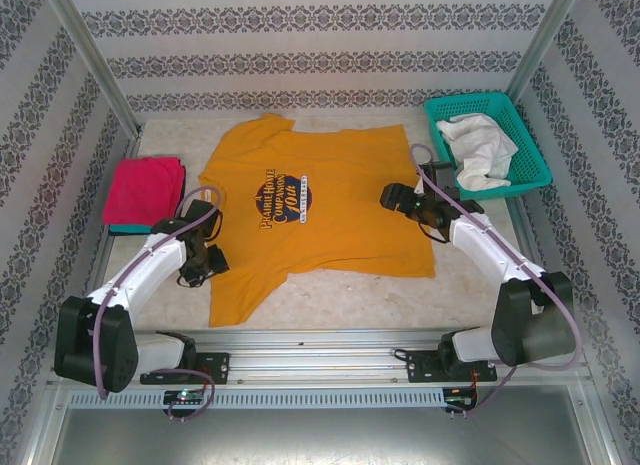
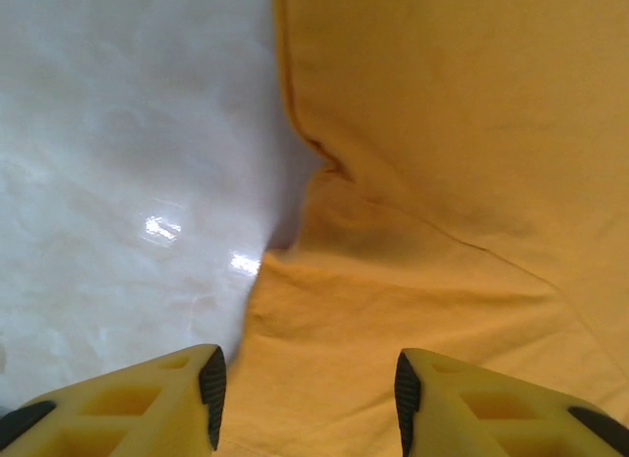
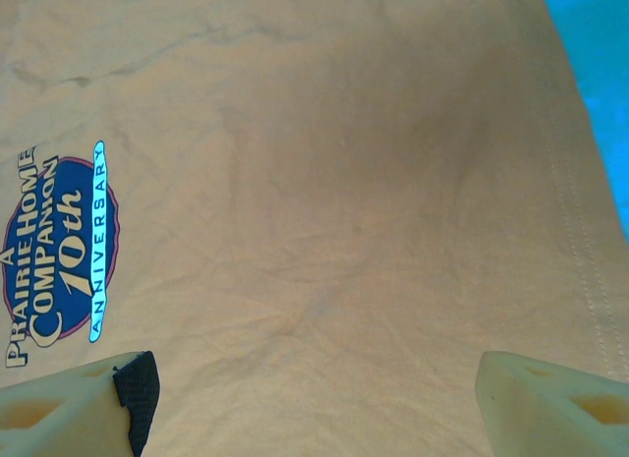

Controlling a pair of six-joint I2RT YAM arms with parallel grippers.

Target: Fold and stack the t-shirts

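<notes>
A mustard-orange t-shirt lies spread flat on the table, its dark round logo facing up. A folded magenta t-shirt rests at the left on a teal one, of which just an edge peeks out. My left gripper hangs over the orange shirt's left sleeve edge. In the left wrist view the left gripper is open, with the orange cloth lying loose below it. My right gripper hovers open over the shirt's right half. The right wrist view shows the right gripper wide apart above flat cloth, beside the logo.
A teal lattice basket at the back right holds a crumpled white cloth. Bare white tabletop lies left of the sleeve and along the near edge. Patterned walls close in the table on three sides.
</notes>
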